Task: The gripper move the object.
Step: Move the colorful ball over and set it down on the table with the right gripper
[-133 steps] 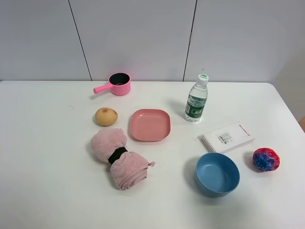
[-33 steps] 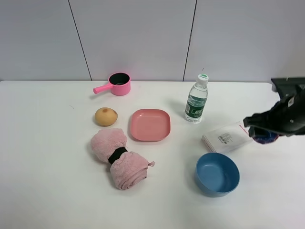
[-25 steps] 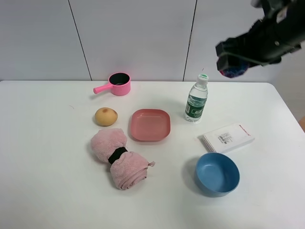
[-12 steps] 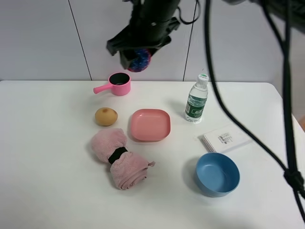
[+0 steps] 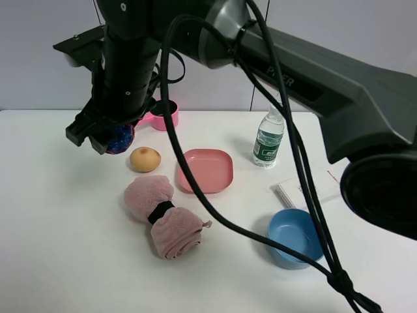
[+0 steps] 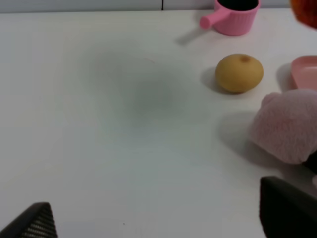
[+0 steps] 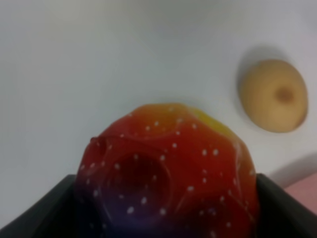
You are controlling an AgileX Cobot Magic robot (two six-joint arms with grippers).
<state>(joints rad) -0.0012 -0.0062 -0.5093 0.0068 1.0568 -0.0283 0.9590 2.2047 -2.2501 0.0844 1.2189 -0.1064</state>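
The right gripper [image 5: 109, 138] had reached across the middle to the left part of the table [image 5: 52, 228], its dark arm spanning much of the high view. Its blocky jaws were clamped on the ball [image 5: 120, 139], which sat between them at the very tip of the tool. In the right wrist view the ball [image 7: 168, 173] filled the space between the two dark jaw ends at either side; it was shiny and bumpy, red and yellow on top, shading to purple lower down, with small white flecks. From above, only its blue and red side showed below the jaws.

The ball hung just beside the tan lump [image 5: 144, 159], on the side away from the pink plate [image 5: 205, 171], and in front of the pink saucepan [image 5: 164, 117], which the arm partly hid. The ball was held clear of the table. The wrist view showed the lump [image 7: 274, 101] off to one side of the ball, apart from it.

The left gripper [image 6: 158, 223] was seen only in its own wrist view, jaws spread wide apart with bare table between them.

A rolled pink towel [image 5: 166, 218] lay in front of the lump. The water bottle [image 5: 268, 140], white packet [image 5: 306, 190] and blue bowl [image 5: 293, 241] stood well apart on the right.
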